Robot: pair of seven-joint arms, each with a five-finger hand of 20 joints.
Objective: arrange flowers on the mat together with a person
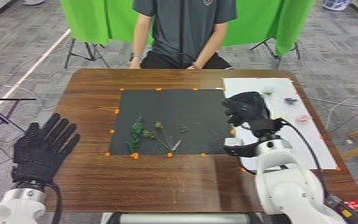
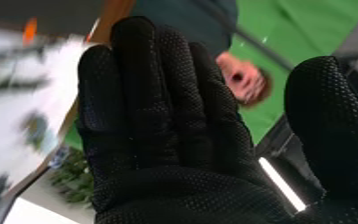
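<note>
My right hand point(image 1: 246, 107) is above the seam between the dark mat point(image 1: 171, 107) and the white sheet point(image 1: 291, 100). In the right wrist view the same hand point(image 2: 184, 145) has straight fingers, its thumb apart, holding nothing. On the mat's near part lie a green leafy sprig point(image 1: 136, 134), a stemmed sprig point(image 1: 160, 132) beside it and a small dark piece point(image 1: 184, 129). The white sheet carries a pink flower point(image 1: 302, 118), a dark bluish flower point(image 1: 291, 101) and a pale one point(image 1: 268, 91). My left hand point(image 1: 40, 152) is at the table's left edge, fingers straight and spread.
Orange tape pieces point(image 1: 135, 156) mark the mat's border. A person point(image 1: 184, 35) sits at the table's far edge with both hands near their lap, off the flowers. Brown table wood point(image 1: 95, 185) surrounds the mat; my right forearm point(image 1: 286, 185) crosses the white sheet's near part.
</note>
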